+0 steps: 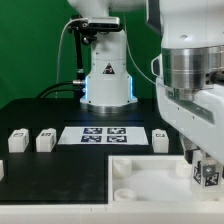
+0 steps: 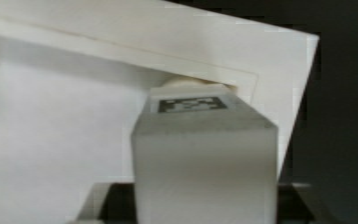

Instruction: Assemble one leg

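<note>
My gripper (image 1: 204, 160) hangs at the exterior view's right and is shut on a white leg (image 1: 206, 174) with a black-and-white marker on its face. It holds the leg upright over the near right corner of the large white tray-like piece (image 1: 150, 180). In the wrist view the leg (image 2: 197, 150) runs out from between the jaws. Its marked end (image 2: 190, 103) is at a round corner socket (image 2: 197, 80) of the tray-like piece (image 2: 87, 110). I cannot tell how deep it sits. Only dark finger bases show beside the leg.
Four more legs stand on the black table: three at the exterior view's left (image 1: 17, 141) (image 1: 45, 141) and one at the right (image 1: 161, 139). The marker board (image 1: 103, 133) lies between them. The arm's base (image 1: 105, 75) stands behind it.
</note>
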You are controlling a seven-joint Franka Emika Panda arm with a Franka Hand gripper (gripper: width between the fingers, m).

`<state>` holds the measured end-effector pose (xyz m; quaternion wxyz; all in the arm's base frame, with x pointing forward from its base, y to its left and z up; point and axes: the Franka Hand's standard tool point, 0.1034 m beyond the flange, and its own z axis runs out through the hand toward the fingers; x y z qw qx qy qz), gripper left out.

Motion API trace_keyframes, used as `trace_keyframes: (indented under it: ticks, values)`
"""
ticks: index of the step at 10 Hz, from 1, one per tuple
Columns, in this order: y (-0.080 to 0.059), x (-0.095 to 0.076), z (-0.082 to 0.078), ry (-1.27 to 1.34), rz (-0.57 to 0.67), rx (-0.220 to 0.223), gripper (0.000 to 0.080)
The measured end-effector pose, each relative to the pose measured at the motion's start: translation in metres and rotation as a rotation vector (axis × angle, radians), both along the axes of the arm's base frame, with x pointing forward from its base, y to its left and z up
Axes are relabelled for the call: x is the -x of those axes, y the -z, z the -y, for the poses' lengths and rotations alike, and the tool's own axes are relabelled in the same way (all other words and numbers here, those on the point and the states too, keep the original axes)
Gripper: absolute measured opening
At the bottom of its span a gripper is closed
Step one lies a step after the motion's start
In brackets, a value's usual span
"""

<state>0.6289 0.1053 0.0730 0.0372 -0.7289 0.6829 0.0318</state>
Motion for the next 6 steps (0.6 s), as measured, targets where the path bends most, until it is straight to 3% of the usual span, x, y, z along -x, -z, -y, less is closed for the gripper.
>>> trace_keyframes:
  ticks: [3, 6]
  values:
    - [-0.0014, 0.0025, 0.0006, 0.386, -0.044, 0.014, 0.0295]
    - [-0.0014, 0.0035, 0.0013, 0.449, -0.051, 0.013, 0.0295]
